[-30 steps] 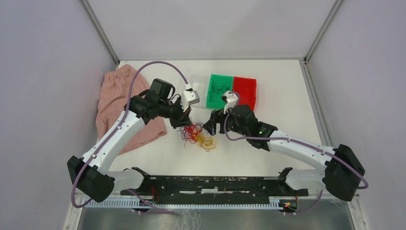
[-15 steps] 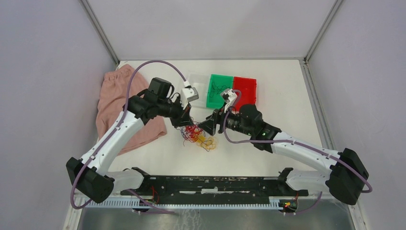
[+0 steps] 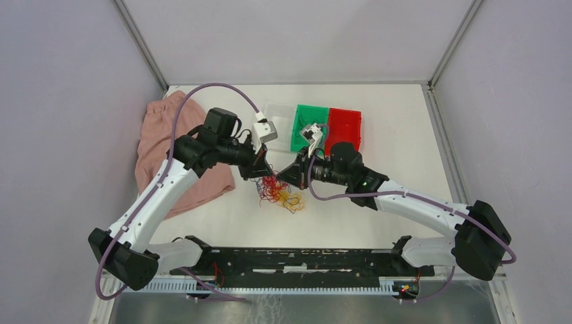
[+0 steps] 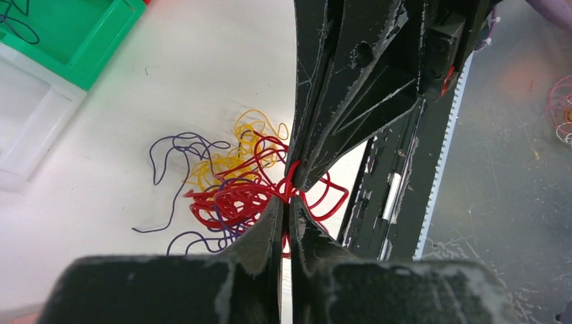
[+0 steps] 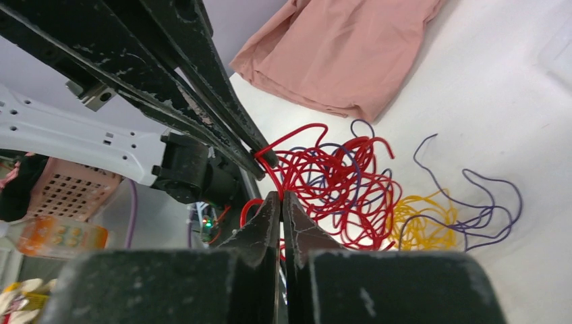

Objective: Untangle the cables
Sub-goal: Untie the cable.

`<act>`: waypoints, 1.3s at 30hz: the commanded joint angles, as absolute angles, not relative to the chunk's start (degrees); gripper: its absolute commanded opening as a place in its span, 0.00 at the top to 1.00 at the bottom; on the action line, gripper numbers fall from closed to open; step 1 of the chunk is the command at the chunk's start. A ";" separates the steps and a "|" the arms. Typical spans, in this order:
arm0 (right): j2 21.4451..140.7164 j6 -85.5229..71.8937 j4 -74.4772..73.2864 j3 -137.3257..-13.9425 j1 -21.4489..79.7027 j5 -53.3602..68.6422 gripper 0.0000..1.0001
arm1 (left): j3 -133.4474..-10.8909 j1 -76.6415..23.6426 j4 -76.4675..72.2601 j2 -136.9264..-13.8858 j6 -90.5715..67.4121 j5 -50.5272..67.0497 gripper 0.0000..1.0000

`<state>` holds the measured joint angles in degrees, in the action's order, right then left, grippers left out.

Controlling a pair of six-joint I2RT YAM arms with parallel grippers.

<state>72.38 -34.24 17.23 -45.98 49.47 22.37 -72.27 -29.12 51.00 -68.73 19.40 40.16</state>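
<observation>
On the white desk, the cables lie tangled just beneath both arms' meeting tips: the left pincer is clamped on a red strand, and the right pincer is pressed together beside it, apparently gripping another.

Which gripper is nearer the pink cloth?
Left. The left gripper pinches the red cables near the pink cloth; the right gripper grips them from the far side.

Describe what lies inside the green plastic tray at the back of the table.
A few thin dark curly wires lie on the floor of the green plastic tray. The right arm's white wrist camera covers the tray's front part, so anything there is hidden.
</observation>
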 commanded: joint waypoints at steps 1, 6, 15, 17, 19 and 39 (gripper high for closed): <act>69.51 -33.42 15.62 -48.86 48.98 20.29 1.00 | -73.31 -29.37 50.97 -66.27 20.23 37.92 0.88; 66.85 -30.14 9.03 -50.64 48.67 18.96 1.00 | -71.30 -29.38 47.89 -64.32 21.29 29.46 0.51; 70.24 -30.76 5.28 -54.65 48.67 24.83 1.00 | -71.28 -29.45 45.31 -60.28 24.89 35.62 0.23; 71.02 -30.85 4.65 -56.09 48.69 25.11 1.00 | -70.90 -29.45 46.10 -60.70 25.27 38.87 0.25; 71.61 -30.92 3.48 -57.65 48.61 26.00 1.00 | -70.16 -29.49 46.82 -61.25 25.55 41.52 0.27; 71.61 -29.71 -3.79 -63.13 48.69 31.23 1.00 | -67.51 -29.53 42.81 -57.08 25.86 47.26 0.59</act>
<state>72.86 -30.65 -4.82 -60.62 48.80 29.82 -64.34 -29.39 40.82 -57.80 26.04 39.88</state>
